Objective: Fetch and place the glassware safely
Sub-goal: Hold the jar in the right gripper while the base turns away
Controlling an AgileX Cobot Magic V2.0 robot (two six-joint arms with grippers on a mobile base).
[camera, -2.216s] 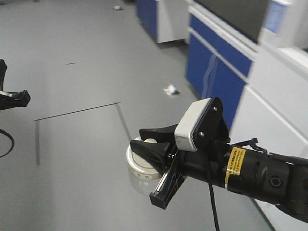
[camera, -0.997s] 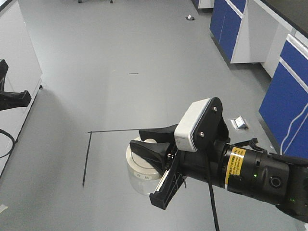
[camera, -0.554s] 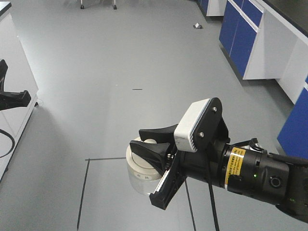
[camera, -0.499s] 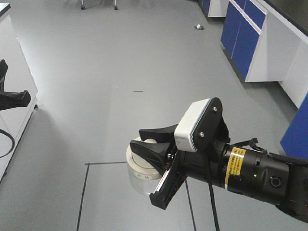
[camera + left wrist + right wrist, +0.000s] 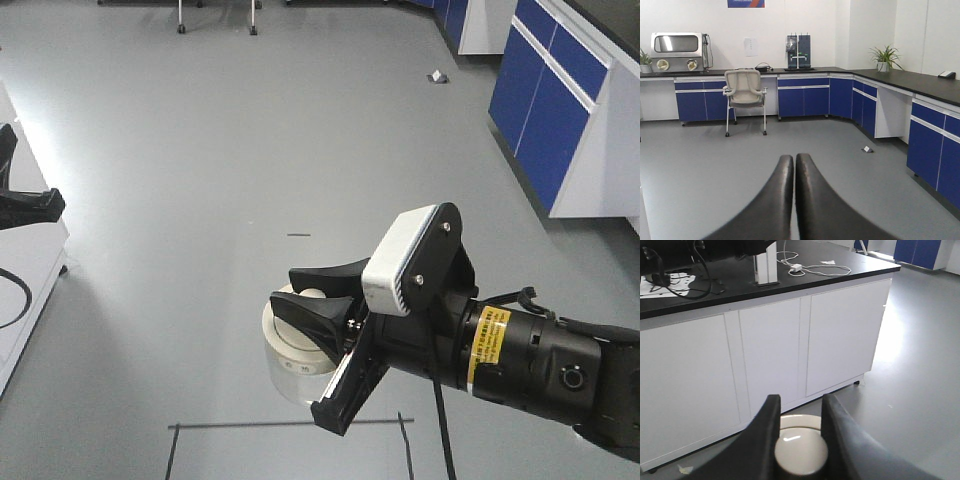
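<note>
Front view: right gripper [image 5: 305, 292] jaws clamped on lid knob of jar [image 5: 285, 348]; jar held in air over grey floor [image 5: 200, 150].
Left wrist view: left gripper [image 5: 794, 165] jaws pressed together, nothing between.
Right wrist view: jaws pinch knob; lid below, white cabinet [image 5: 765, 340] behind.

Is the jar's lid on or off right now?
On: the cream lid sits flat on the glass jar, right claw gripping its knob.
</note>
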